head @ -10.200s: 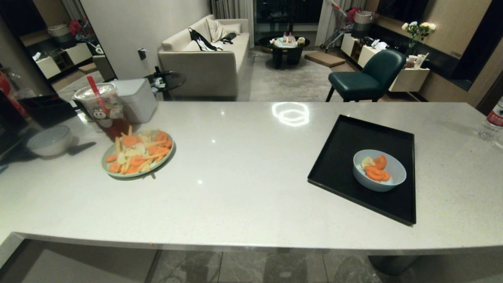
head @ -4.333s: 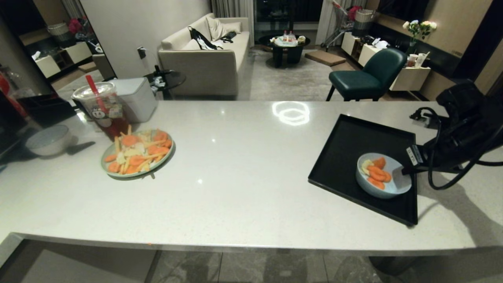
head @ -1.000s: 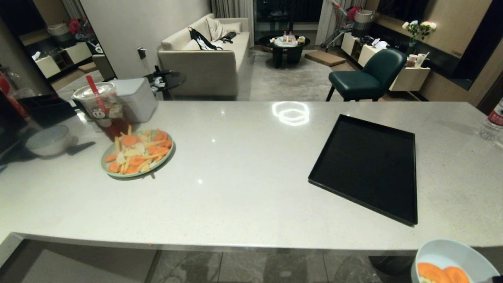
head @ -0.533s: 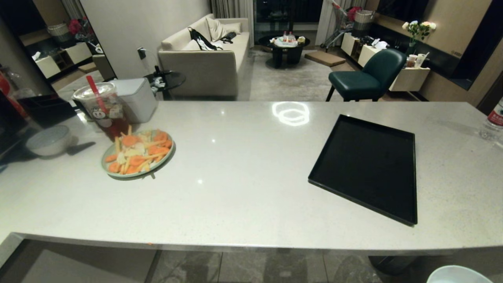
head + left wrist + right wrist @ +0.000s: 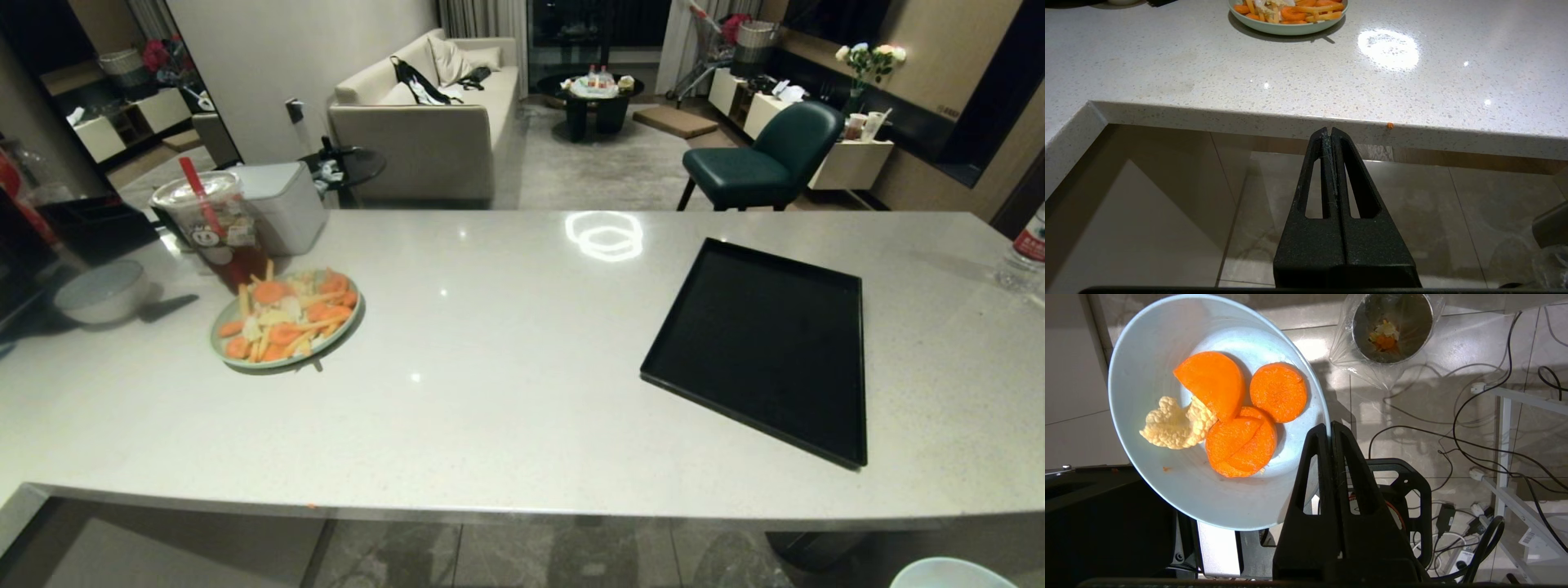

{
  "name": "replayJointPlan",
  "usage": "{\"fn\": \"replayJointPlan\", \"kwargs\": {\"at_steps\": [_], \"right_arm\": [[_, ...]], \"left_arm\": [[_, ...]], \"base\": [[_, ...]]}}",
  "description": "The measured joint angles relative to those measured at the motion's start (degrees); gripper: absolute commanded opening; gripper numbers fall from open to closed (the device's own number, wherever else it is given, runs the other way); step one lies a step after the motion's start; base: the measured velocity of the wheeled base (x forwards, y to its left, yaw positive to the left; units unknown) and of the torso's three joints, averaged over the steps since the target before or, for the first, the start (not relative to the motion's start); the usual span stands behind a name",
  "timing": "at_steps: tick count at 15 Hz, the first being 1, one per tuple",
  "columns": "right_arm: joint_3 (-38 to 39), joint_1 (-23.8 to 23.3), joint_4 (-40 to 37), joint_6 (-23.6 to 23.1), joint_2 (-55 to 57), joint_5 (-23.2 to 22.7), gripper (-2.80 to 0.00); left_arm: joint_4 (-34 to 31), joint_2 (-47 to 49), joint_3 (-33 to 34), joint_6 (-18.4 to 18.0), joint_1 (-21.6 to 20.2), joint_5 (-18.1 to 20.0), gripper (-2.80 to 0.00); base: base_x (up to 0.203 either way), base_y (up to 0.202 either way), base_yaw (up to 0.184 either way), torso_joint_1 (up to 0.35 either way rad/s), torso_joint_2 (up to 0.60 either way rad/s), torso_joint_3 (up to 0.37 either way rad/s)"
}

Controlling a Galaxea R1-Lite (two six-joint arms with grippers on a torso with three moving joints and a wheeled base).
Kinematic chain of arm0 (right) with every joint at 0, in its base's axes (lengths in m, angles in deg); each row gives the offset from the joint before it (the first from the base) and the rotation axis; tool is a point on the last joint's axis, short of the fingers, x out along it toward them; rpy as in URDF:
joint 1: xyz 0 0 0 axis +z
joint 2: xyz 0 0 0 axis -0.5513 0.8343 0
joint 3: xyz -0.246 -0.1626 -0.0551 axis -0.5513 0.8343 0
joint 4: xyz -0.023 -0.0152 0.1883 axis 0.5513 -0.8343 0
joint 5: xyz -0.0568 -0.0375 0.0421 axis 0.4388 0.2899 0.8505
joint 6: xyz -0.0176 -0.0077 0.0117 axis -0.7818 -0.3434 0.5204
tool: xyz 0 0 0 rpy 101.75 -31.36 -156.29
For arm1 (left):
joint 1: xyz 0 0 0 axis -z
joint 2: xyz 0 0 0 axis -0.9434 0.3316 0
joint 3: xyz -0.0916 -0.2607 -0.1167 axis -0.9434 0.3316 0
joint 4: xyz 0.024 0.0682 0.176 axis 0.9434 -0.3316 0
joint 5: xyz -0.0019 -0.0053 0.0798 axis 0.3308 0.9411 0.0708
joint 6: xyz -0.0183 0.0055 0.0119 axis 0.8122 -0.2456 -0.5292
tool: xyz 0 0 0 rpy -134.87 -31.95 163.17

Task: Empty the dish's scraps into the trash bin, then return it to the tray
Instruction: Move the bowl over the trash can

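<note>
While the left gripper (image 5: 1331, 134) is kept low in front of the counter (image 5: 506, 343) edge with its fingers pressed together on nothing, a green plate (image 5: 286, 322) heaped with orange and yellow sticks is seen at the counter's left side. Further right, the black tray (image 5: 767, 343) lies bare on the counter. Past the counter's near edge at the right, the light-blue dish (image 5: 1167, 367) is gripped by its rim in the right gripper (image 5: 1331, 430), whose fingers are clamped tight on it. The scraps (image 5: 1229, 416), orange slices and a pale chunk, are seen inside the dish. The trash bin (image 5: 1392, 326), lined with clear plastic, stands on the floor below, apart from the dish
</note>
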Motion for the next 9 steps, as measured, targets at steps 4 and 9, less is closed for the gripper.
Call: {"fn": "replayJointPlan", "kwargs": {"at_steps": [4, 9], "right_arm": [[0.0, 0.0, 0.1, -0.1, 0.5, 0.0, -2.8], [-0.3, 0.0, -0.1, -0.2, 1.5, 0.0, -2.8]], "left_arm": [[0.0, 0.0, 0.0, 0.0, 0.0, 0.0, -2.8], [0.0, 0.0, 0.0, 0.0, 0.0, 0.0, -2.8]], "base": [[0.0, 0.0, 0.0, 0.0, 0.0, 0.0], [0.0, 0.0, 0.0, 0.0, 0.0, 0.0]]}}
